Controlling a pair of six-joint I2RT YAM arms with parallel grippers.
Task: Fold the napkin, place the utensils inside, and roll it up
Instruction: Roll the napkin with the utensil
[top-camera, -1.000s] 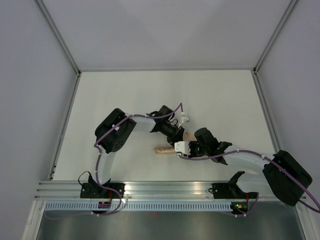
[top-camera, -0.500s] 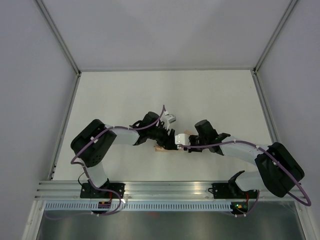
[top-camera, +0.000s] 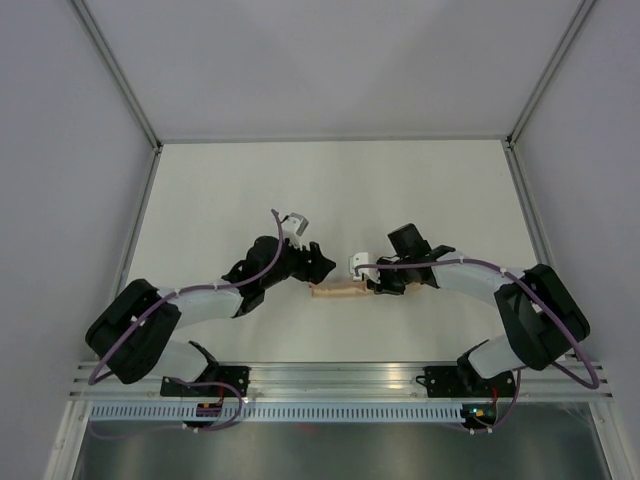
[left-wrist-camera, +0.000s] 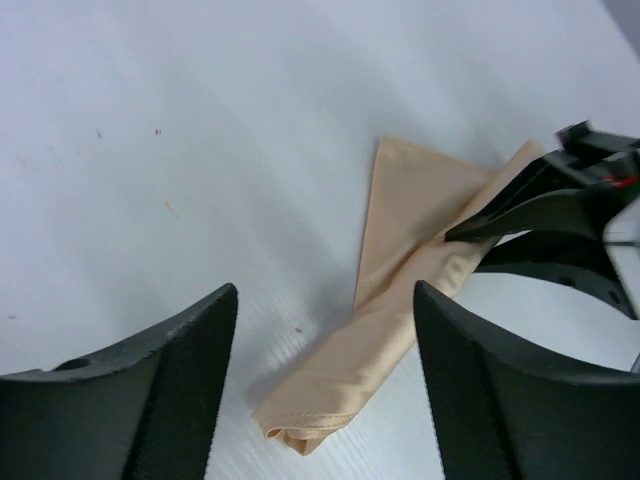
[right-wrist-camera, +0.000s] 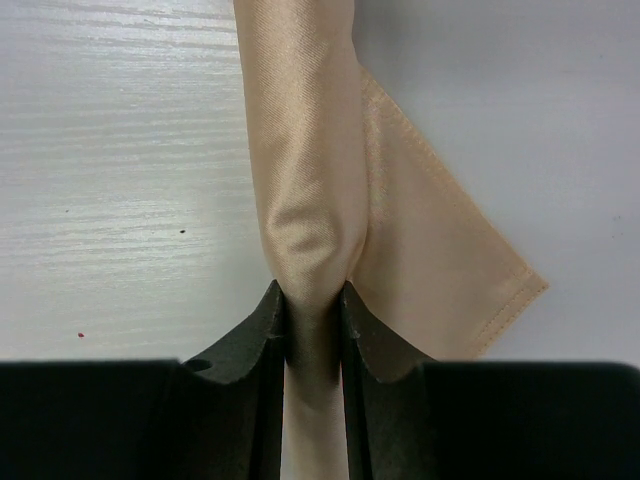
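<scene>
Napkin, smooth peach cloth rolled into a slim tube with 1 triangular flap, lies mid-worktop. Left gripper, arm stretched low, hovers spread wide at its left end; right gripper, arm bent inward, pinches the tube.

Overhead view looks down from afar; two wrist views sit close.
All share the rolled peach-orange cloth napkin, mid-frame overhead.

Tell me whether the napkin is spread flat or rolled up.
Rolled up: the napkin forms a narrow tube on the table, with one triangular corner lying flat beside it. The right gripper pinches the tube.
</scene>
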